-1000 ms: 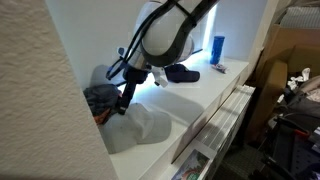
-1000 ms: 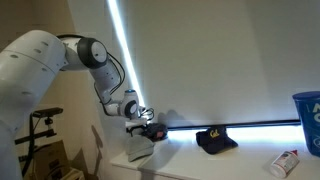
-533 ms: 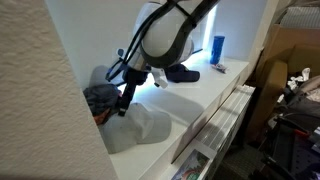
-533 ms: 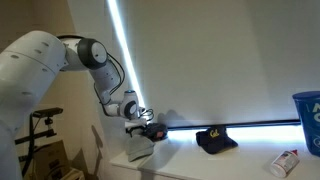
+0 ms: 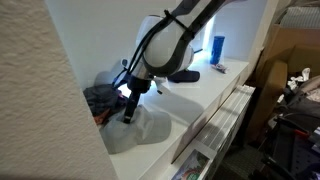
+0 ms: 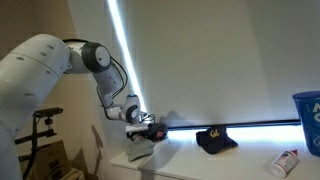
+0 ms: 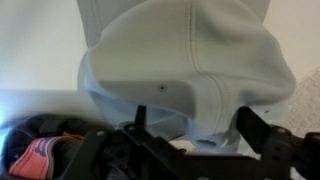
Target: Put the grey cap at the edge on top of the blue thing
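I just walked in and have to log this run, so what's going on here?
The robot arm's gripper is lowered open onto the grey cap, which lies at one end of the white counter. In the wrist view its fingers stand on either side of the cap's crown, not closed on it. The blue thing stands at the other end, past a dark cap. The grey cap is not yet picked up.
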Motion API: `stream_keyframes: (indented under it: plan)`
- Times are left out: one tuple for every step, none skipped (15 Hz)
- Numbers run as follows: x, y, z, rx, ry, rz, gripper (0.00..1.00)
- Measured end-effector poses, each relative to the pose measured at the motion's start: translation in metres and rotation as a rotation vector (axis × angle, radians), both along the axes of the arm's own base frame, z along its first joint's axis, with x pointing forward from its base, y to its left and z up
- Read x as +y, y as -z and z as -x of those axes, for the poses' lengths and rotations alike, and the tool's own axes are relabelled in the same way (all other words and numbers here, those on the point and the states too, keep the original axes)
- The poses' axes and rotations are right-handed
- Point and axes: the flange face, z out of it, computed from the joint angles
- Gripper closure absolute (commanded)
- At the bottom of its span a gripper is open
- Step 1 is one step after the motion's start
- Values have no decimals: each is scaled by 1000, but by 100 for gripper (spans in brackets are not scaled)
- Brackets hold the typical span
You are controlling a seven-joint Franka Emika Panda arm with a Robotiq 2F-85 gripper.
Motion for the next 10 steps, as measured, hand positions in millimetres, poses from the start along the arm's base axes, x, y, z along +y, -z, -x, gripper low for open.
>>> stream_keyframes:
  plan:
    - [0, -1, 0, -3, 1, -1, 47]
    - [0, -3, -1, -8, 2, -1, 53]
    - [0, -5, -2, -14, 5, -3, 60]
    - [0, -8, -3, -22, 9, -5, 67]
    - [-1, -10, -5, -31, 13, -6, 74]
    - [-2, -12, -6, -41, 17, -6, 83]
    - [-3, -14, -8, -54, 22, -4, 88]
    - [-6, -18, -11, -74, 24, 3, 96]
    - [-8, -24, -13, -96, 27, 14, 98]
    - [-10, -30, -15, -120, 30, 27, 100]
